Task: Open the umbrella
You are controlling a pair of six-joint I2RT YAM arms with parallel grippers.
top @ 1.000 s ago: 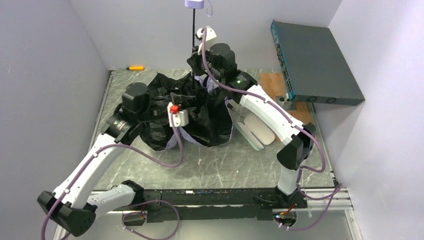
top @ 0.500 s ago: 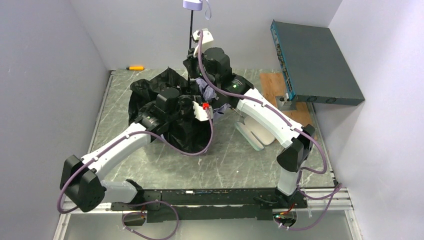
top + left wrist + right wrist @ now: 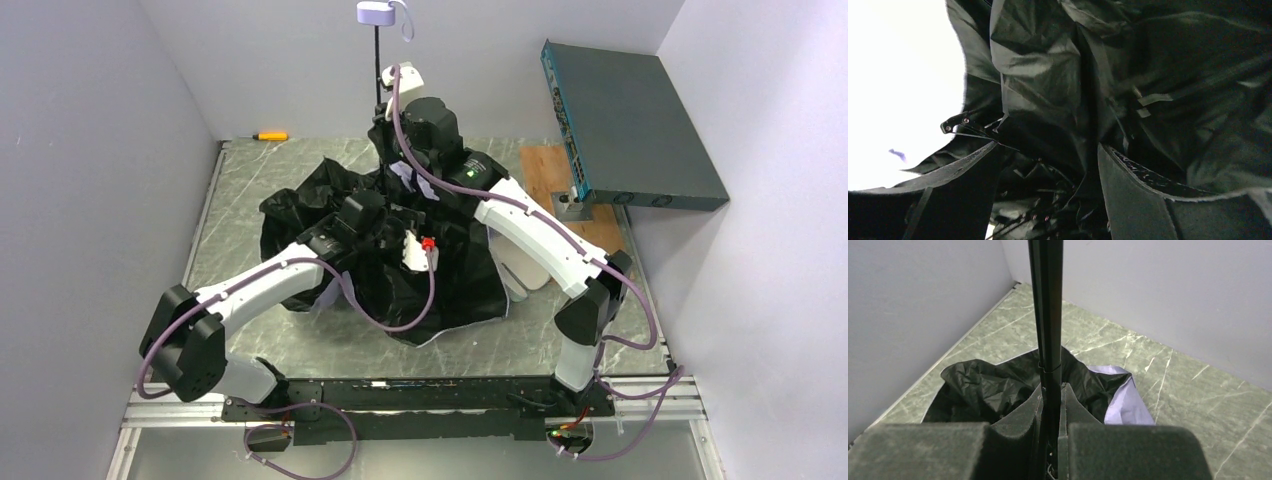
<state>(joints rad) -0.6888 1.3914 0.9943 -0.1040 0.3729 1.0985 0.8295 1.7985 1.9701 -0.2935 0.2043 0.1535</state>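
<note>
An umbrella is shown upside down on a green marble-patterned table, viewed from above. Its black-lined canopy is spread in loose, crumpled folds on the table between the 2 arms, and a strip of pale lavender outer fabric is visible at one edge. The thin black shaft is held upright. The small lavender handle is seen at the very top, against the back wall.

The right pincer is closed narrowly around the shaft, just above the canopy. The left pincer is buried in the canopy folds near the shaft. Its 2 fingers are held wide, with dark fabric and thin metal ribs in the gap. Nothing is gripped there.

The canopy is judged to be partly spread but not locked open. For the step to be done well, the shaft should be held steady and vertical by the right pincer. The sliding collar where the ribs meet should be found by the left pincer and pushed along the shaft toward the canopy top. Fabric should be kept out of the grip, since a fold could be torn or a rib bent.
</note>
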